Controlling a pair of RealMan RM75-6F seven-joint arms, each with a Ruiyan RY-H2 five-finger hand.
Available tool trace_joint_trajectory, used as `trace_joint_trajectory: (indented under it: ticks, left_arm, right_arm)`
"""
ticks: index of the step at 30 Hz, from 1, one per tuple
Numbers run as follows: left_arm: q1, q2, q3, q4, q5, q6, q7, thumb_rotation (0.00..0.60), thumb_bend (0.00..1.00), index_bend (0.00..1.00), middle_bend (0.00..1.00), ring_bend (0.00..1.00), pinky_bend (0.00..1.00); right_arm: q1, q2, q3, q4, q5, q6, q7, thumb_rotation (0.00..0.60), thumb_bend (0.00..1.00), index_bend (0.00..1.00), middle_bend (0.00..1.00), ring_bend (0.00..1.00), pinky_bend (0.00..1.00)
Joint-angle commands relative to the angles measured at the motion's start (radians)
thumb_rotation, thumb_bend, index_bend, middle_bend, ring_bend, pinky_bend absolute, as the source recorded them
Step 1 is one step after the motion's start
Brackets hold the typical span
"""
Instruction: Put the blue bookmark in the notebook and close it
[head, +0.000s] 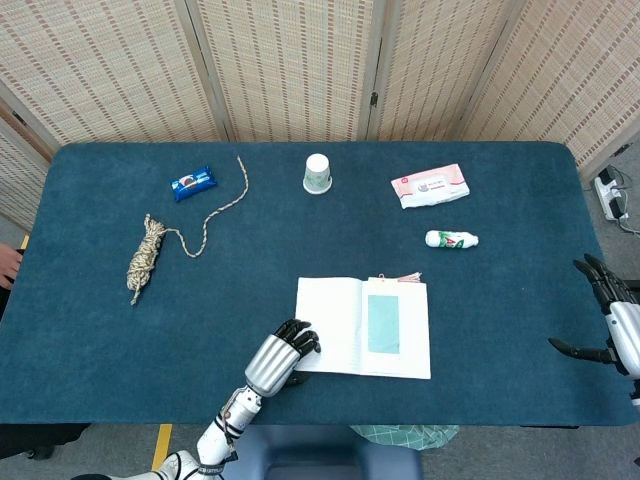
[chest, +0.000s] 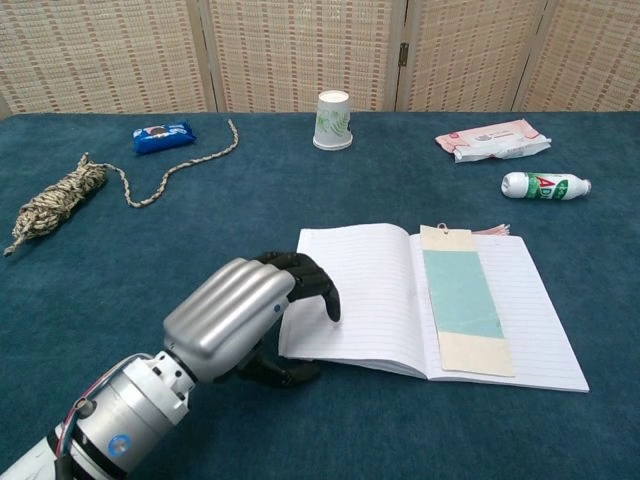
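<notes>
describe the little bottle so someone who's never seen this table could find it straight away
Start at the open notebook near the table's front edge and look toward its far right side. Between the notebook and the pink-and-white wipes pack lies the small bottle, on its side. It alone is a white cylinder with a red-and-green label.

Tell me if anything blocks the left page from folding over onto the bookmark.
Nothing visible does. The blue bookmark lies flat on the right page of the open white notebook; the left hand grips the left page's edge.

A staged lab set-up — blue-clothed table, woven screens behind.
</notes>
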Motion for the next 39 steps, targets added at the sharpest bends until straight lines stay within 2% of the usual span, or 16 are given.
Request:
trace_joint_trajectory:
  ticks: [1, 12, 23, 33, 39]
  left_arm:
    - [-0.007, -0.019, -0.011, 0.032, -0.006, 0.027, -0.027, 0.6, 0.28, 0.47, 0.39, 0.24, 0.25]
    - [-0.049, -0.052, -0.062, 0.088, -0.022, 0.101, -0.08, 0.6, 0.28, 0.46, 0.39, 0.24, 0.25]
    - [-0.092, -0.054, -0.09, 0.045, -0.032, 0.134, -0.099, 0.6, 0.28, 0.46, 0.39, 0.23, 0.25]
    - [-0.121, -0.067, -0.06, -0.029, 0.011, 0.17, -0.075, 0.6, 0.28, 0.45, 0.38, 0.22, 0.24]
    - [-0.143, -0.068, -0.004, -0.137, 0.048, 0.13, -0.002, 0.6, 0.27, 0.45, 0.38, 0.22, 0.24]
  right_arm:
    - [0.0, -0.001, 0.001, 0.001, 0.001, -0.002, 0.0, 0.599, 0.0, 0.0, 0.0, 0.0, 0.07]
    - [-0.004, 0.005, -0.003, -0.005, -0.017, -0.003, 0.009, 0.6, 0.0, 0.0, 0.0, 0.0, 0.07]
    - [-0.007, 0.013, -0.01, -0.015, -0.035, -0.007, 0.026, 0.6, 0.0, 0.0, 0.0, 0.0, 0.07]
    - [-0.019, 0.034, -0.021, -0.034, -0.063, 0.011, 0.054, 0.6, 0.0, 0.0, 0.0, 0.0, 0.07]
    - [-0.034, 0.057, -0.032, -0.046, -0.1, 0.044, 0.089, 0.6, 0.0, 0.0, 0.0, 0.0, 0.07]
